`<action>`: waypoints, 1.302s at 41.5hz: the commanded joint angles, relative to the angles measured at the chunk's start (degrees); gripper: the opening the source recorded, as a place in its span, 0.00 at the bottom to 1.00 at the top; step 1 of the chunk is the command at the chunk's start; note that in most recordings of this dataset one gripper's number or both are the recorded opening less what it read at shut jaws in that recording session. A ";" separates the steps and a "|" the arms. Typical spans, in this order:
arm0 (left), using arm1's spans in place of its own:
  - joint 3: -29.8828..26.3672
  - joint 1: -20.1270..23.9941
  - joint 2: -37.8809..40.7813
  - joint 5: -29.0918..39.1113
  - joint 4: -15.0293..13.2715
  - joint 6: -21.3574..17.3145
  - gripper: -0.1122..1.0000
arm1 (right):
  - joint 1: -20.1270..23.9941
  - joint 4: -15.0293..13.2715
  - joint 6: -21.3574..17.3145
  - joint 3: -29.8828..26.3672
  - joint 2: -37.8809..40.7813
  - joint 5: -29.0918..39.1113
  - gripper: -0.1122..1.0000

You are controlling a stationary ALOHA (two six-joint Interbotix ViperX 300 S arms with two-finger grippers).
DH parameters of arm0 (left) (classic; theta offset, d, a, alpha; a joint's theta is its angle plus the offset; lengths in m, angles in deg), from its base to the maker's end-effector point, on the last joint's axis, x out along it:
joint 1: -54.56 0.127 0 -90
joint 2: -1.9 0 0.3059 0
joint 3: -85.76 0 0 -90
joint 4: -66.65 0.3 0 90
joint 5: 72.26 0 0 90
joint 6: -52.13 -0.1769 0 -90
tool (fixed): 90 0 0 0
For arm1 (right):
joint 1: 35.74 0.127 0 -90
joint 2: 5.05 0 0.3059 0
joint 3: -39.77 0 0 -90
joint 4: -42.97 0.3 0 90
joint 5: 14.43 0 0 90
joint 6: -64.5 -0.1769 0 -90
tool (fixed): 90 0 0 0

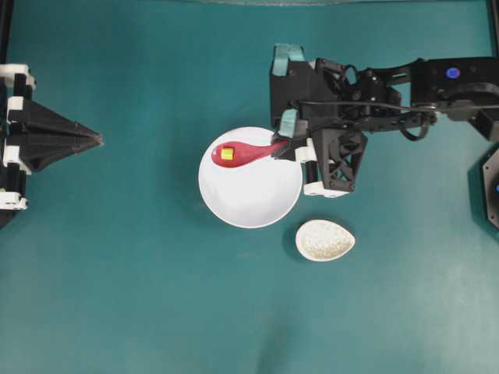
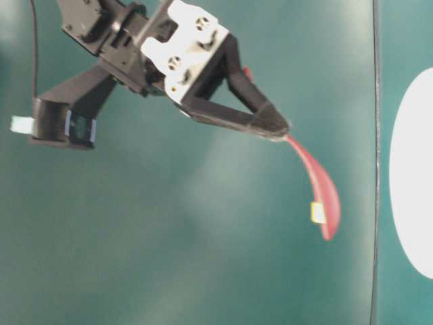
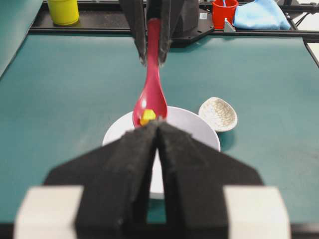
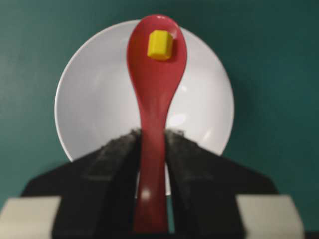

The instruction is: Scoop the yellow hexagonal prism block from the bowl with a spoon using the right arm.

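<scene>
The pink-red spoon [image 1: 248,153] [image 4: 155,89] is held by its handle in my right gripper [image 1: 282,148] [image 4: 152,137], whose black fingers are shut on it. Its scoop hangs above the white bowl [image 1: 257,195] [image 4: 94,114]. The yellow hexagonal prism block [image 1: 227,153] [image 4: 160,45] lies in the scoop, near its tip; it also shows in the left wrist view [image 3: 147,116] and the table-level view [image 2: 317,213]. My left gripper [image 1: 97,139] [image 3: 157,125] rests at the far left of the table, its fingertips together, holding nothing.
A speckled egg-shaped rest [image 1: 325,240] [image 3: 218,114] lies on the teal table just right of the bowl. Past the right edge stand a yellow cup [image 3: 63,11], a red cup [image 3: 224,13] and a blue cloth [image 3: 260,14].
</scene>
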 commanded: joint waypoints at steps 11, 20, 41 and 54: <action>-1.23 0.09 0.44 -0.26 0.18 0.09 0.16 | -0.09 -1.67 0.00 1.67 -6.68 -0.62 0.32; -1.32 0.09 0.18 -0.26 0.18 0.09 0.16 | -0.18 -2.20 0.00 5.01 -10.90 -3.25 0.32; -1.41 0.09 -0.26 -0.53 0.18 0.09 0.16 | -0.18 -2.02 -0.09 10.55 -18.63 -7.91 0.32; -1.32 0.09 0.00 -0.26 0.18 0.26 0.16 | -0.18 -1.93 -0.09 10.55 -18.19 -8.00 0.32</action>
